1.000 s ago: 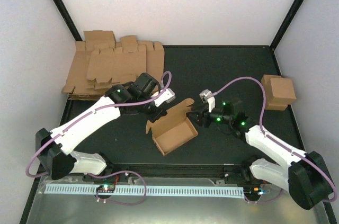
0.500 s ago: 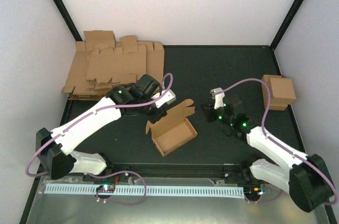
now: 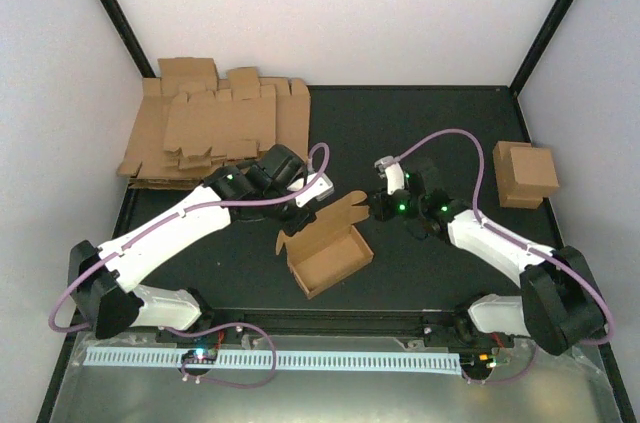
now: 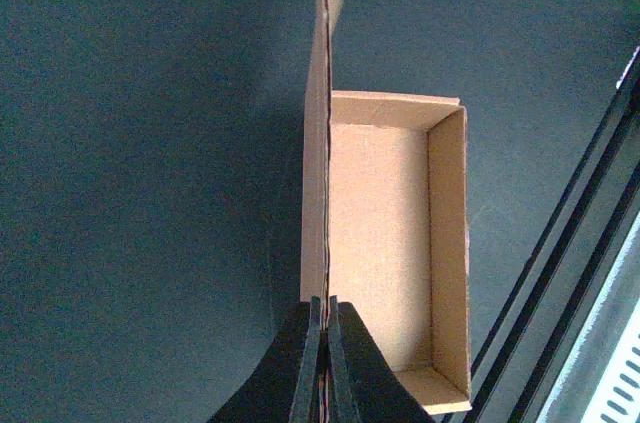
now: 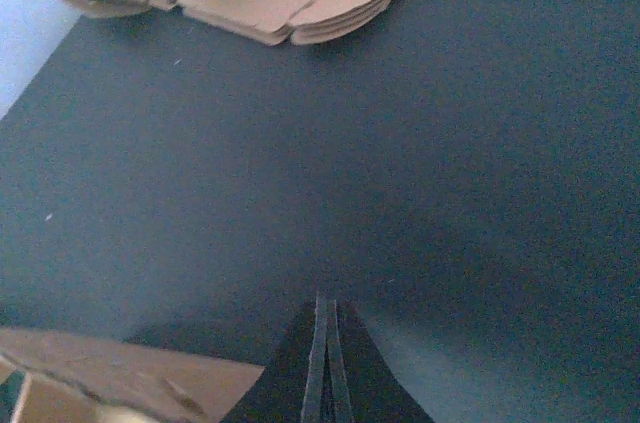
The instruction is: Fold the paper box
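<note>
**A:** Right arm has swung round since a second ago, and its wrist now sits off the far-right corner of the paper box (image 3: 328, 255). We see no shift in the box itself.

**B:** Agreed. On the right gripper (image 5: 328, 315) the fingers are pressed together with nothing between them. From above we can't tell whether it touches the lid flap (image 4: 322, 143).

**A:** Its own camera catches only a blurred cardboard corner, cut off at bottom left.

**B:** Our left gripper (image 4: 322, 321) is clamped on that flap. We only get it edge-on there, top end out of frame.

**A:** Room: bare mat (image 3: 420, 133) beyond the box's far side. On its near side the rail (image 4: 575, 273) runs close.

**B:** We have the pile of flat blanks (image 3: 215, 128) well off its far left and a closed box (image 3: 527, 173) well off its right.

**A:** Looks: plain brown card, open tray, walls up, flap standing along the far long wall, notched top edge. It lies skewed on the mat between both grippers.
</note>
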{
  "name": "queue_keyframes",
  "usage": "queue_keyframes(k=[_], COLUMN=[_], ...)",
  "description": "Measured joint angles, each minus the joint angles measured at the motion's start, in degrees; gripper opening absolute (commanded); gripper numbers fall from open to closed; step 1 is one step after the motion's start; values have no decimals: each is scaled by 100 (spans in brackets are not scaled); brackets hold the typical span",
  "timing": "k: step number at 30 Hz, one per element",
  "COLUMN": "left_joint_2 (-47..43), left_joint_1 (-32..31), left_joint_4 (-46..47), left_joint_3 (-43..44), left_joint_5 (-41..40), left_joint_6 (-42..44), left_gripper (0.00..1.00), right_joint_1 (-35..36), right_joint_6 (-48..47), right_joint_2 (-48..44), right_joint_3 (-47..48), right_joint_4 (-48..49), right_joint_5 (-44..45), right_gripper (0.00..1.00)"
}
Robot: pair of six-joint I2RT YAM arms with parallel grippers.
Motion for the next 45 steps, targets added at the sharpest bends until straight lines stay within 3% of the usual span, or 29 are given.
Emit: queue_keyframes(k=[8,19,31,45], left_joint_2=[-4,-26,-160,-22], left_joint_1=[-4,-13,-66,-717], left_joint_4=[229,337,350,328], left_joint_3=[-129,-214,-245,-190], left_joint_5=[-44,-125,-81,-461], left_joint_6=[-4,-101,-234,-66], left_gripper=[2,2,2,2], right_joint_1=[-7,-7,-7,-7], right_joint_6=[-157,-96,402,533], right_joint_2=[-273,-319,-514,-732], right_joint_3=[-122,-249,-671,-929], right_joint_4=[-212,-466,-289,-136], right_joint_5=[-953,-1438,-1436,-1200], right_gripper=[2,2,2,2])
